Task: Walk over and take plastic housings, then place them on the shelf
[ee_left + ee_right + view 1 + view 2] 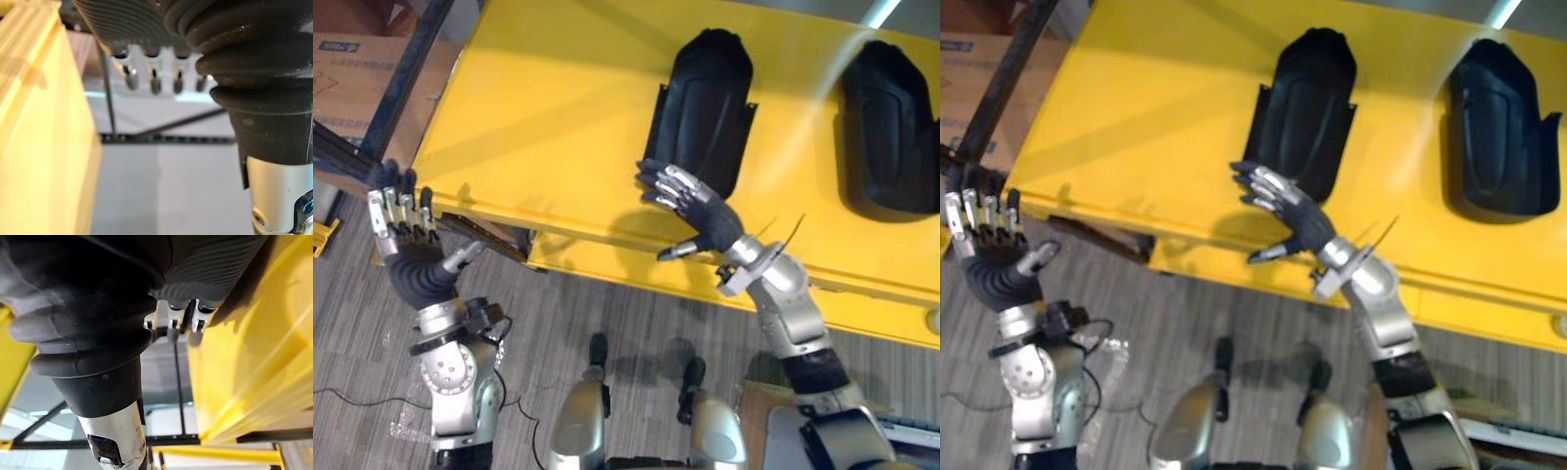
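A broad yellow table (558,117) took up most of the scene, its near edge running slantwise from the left corner down toward the right, with a second yellow lip just under that edge. Below it lay striped grey floor (626,313), open between the table edge and the robot. A cardboard box (347,69) sat on the floor beyond the table's left corner, and a dark metal post (406,73) crossed in front of it, close along the table's left edge. Two black plastic housings lay on the table, well apart, with bare yellow between them: the left housing (705,108) had wide clear surface on its left side, and the right housing (891,137) lay near the table's right end. The right hand (710,217) hung over the near edge just below the left housing, fingers spread and nearly straight, thumb out, holding nothing; its fingertips overlapped the housing's near corner, though whether they touched it could not be told. The left hand (406,240) stood raised off the table's left corner, over the floor and beside the post, fingers straight and empty.
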`<state>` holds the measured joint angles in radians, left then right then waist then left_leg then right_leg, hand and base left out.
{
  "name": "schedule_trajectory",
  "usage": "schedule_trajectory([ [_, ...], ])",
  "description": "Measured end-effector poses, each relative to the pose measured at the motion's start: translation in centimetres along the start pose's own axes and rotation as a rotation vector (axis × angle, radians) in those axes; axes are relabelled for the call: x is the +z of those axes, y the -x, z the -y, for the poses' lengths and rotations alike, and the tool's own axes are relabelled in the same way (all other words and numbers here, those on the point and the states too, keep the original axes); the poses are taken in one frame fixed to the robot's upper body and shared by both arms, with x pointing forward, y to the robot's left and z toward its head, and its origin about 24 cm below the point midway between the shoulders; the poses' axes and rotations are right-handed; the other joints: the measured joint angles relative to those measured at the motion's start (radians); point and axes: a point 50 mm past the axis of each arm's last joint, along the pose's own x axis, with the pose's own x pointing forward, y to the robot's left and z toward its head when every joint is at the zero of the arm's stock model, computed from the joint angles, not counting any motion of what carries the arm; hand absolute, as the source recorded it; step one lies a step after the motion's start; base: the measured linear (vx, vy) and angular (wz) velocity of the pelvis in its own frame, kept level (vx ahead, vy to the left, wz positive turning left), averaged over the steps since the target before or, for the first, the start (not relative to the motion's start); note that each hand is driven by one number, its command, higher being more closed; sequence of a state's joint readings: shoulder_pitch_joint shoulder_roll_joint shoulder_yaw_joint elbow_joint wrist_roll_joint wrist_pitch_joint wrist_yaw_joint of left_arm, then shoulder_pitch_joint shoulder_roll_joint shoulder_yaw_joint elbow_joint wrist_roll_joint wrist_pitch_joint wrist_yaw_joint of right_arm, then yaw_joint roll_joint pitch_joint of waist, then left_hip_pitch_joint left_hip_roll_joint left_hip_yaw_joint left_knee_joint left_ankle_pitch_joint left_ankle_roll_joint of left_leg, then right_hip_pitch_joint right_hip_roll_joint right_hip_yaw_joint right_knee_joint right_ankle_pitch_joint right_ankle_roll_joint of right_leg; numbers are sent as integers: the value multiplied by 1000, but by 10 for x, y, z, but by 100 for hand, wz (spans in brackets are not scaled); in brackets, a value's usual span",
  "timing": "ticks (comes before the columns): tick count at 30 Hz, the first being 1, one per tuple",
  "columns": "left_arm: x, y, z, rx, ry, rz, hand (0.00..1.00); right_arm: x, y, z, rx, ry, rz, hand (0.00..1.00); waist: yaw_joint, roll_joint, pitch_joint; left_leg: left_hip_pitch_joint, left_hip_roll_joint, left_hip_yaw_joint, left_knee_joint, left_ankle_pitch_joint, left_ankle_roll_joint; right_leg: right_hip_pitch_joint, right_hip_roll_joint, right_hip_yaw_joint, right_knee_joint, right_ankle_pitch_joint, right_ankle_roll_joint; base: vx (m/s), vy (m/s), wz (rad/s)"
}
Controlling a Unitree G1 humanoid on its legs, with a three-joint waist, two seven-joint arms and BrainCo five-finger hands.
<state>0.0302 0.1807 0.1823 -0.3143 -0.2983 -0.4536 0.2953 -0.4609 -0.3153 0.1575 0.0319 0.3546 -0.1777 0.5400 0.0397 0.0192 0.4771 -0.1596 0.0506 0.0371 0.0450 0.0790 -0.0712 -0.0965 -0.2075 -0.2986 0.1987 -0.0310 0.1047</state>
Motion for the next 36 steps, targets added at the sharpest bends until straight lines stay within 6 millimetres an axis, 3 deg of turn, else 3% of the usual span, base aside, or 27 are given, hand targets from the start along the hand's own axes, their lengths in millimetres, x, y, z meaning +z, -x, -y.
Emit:
schedule_trajectory([
  [11,-1,6,-12,69,-19,-17,0,-4,-6,10,-39,25,10,0,2,0,0,0,-2,-5,0,0,0,0,-2,-3,6,-6,1,0,0,0],
  [15,-1,6,-11,65,-19,-17,0,-16,-4,16,-79,7,-39,0,3,1,0,0,-6,-7,-1,1,0,0,-5,-4,7,-9,1,0,0,0],
  [25,0,5,-8,31,-9,-13,0,-11,-6,18,-95,24,-9,0,2,3,2,1,-8,-9,-3,1,1,1,-7,-5,8,-9,1,0,0,0],
  [27,3,5,-4,2,3,0,0,-4,-3,16,-96,35,23,0,2,3,2,4,-9,-9,-7,1,1,6,-7,-7,7,-9,1,0,0,0],
  [31,13,7,6,-71,37,39,0,44,17,2,-130,95,240,0,-2,-3,-3,74,-8,6,-47,1,1,61,-6,-1,-21,-8,2,48,-1,-11],
  [33,19,8,11,-124,53,70,0,71,40,3,-246,121,381,0,-15,-24,-45,97,-3,30,-76,1,1,70,-1,14,-49,0,12,79,-3,-22],
  [36,19,12,12,-159,56,57,0,79,79,9,-474,160,399,0,-33,-51,-135,152,1,90,-125,-2,-1,85,10,65,-93,13,19,139,-7,-49],
])
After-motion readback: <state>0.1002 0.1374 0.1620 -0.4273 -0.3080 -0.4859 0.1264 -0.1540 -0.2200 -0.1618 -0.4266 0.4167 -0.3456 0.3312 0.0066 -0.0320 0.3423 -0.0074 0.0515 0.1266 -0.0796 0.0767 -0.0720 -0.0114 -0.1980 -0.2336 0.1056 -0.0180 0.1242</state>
